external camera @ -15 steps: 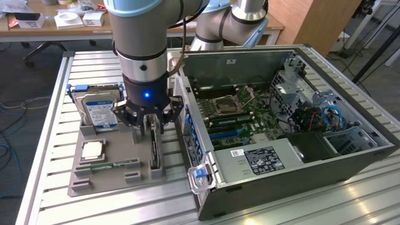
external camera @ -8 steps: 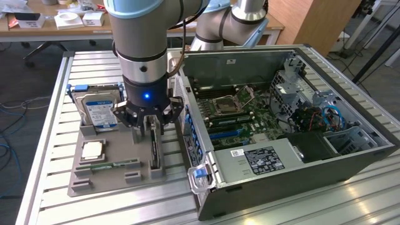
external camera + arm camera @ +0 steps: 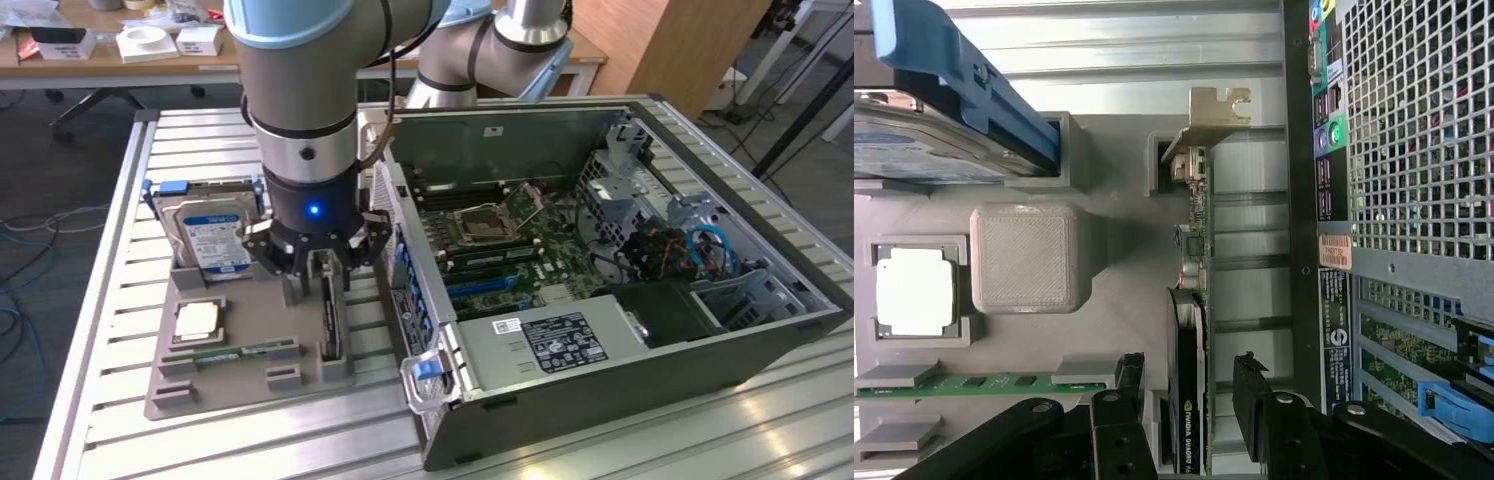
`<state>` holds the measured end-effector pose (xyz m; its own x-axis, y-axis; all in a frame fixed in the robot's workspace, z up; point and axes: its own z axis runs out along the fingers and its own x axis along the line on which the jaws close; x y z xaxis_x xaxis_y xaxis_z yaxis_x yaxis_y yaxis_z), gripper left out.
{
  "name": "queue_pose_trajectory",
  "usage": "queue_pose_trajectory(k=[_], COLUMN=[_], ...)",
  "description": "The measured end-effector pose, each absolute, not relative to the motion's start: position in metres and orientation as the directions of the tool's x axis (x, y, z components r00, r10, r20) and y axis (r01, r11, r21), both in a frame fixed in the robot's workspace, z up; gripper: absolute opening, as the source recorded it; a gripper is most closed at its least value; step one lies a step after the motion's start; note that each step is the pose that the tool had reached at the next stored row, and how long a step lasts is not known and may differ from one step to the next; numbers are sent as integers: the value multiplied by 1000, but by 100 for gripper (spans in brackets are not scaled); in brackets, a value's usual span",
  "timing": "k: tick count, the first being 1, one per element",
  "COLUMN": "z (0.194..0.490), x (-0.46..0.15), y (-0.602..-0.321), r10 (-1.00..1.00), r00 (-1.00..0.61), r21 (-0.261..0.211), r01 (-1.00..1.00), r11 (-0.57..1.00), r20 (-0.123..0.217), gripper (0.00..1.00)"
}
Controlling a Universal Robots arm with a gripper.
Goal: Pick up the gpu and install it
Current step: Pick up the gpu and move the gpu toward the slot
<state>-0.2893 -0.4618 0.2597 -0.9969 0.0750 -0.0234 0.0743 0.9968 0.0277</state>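
Tool (image 3: 330, 285) released, jaws wide, astride the gpu (image 3: 332, 325), not yet clamped. Card stands on edge in the grey tray (image 3: 254, 385) slot, just beside the open PC case (image 3: 601, 330). Judged light, stiff, fragile: grip the flat faces near the top edge. Hard drive (image 3: 214, 235) and memory stick (image 3: 234, 353) on the exterior view's left; case wall crowds

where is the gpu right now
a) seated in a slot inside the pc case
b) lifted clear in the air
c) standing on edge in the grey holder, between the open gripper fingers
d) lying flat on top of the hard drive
c: the gpu stands on edge in its slot of the grey holder, and the gripper straddles it with open fingers, a gap showing on each side of the card.
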Motion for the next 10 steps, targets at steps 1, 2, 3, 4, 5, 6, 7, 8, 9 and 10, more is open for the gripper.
queue_pose_trajectory(k=[1, 2, 3, 4, 5, 6, 7, 8, 9, 10], z=[259, 259, 259, 259, 258, 257, 256, 254, 253, 252], x=[-289, -288, -288, -288, -288, -288, -288, -288, -288, -288], y=[-462, -462, -462, -462, -462, -462, -462, -462, -462, -462], r10=[75, 75, 75, 75, 75, 75, 75, 75, 75, 75], r00=[-997, -997, -997, -997, -997, -997, -997, -997, -997, -997], r21=[28, 28, 28, 28, 28, 28, 28, 28, 28, 28], r01=[74, 74, 75, 75, 75, 75, 75, 75, 75, 75], r11=[997, 997, 997, 997, 997, 997, 997, 997, 997, 997], r20=[-23, -23, -23, -23, -24, -24, -23, -23, -23, -23], gripper=[49, 49, 49, 49, 49, 49, 49, 49, 49, 49])
